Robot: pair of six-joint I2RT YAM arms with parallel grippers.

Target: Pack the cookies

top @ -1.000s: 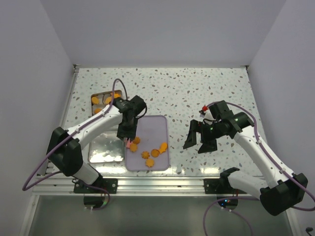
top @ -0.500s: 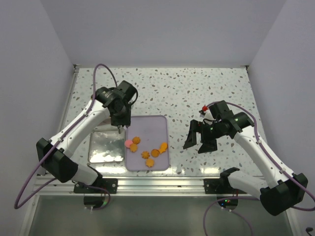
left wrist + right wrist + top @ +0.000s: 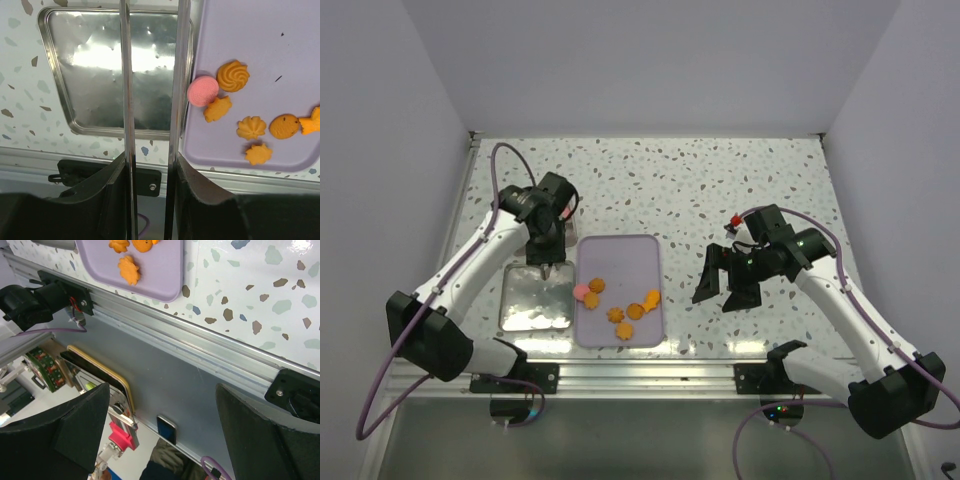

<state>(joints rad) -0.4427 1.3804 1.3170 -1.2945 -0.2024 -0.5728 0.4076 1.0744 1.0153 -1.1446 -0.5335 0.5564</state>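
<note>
Several cookies lie on the purple tray (image 3: 630, 262): a pink round (image 3: 580, 291) at its left edge and orange pieces (image 3: 634, 310) beside it. In the left wrist view the pink one (image 3: 203, 91) touches an orange swirl (image 3: 233, 76) and a fish shape (image 3: 217, 109). My left gripper (image 3: 545, 243) is shut on the metal tongs (image 3: 126, 100). The tong arms stretch over the shiny metal tin (image 3: 100, 75), and their tips run out of that view. My right gripper (image 3: 725, 285) is open and empty, right of the tray.
The shiny metal tin (image 3: 532, 300) sits left of and against the purple tray. My left arm covers the back-left spot of the table. The aluminium rail (image 3: 225, 347) marks the table's near edge. The right wrist view shows the tray's near corner (image 3: 165, 275) with orange cookies (image 3: 129, 269).
My left arm has swung left and back with the tongs, from over the pink cookie on the tray to over the metal tin. The pink cookie stayed on the tray. The right arm has not moved.
</note>
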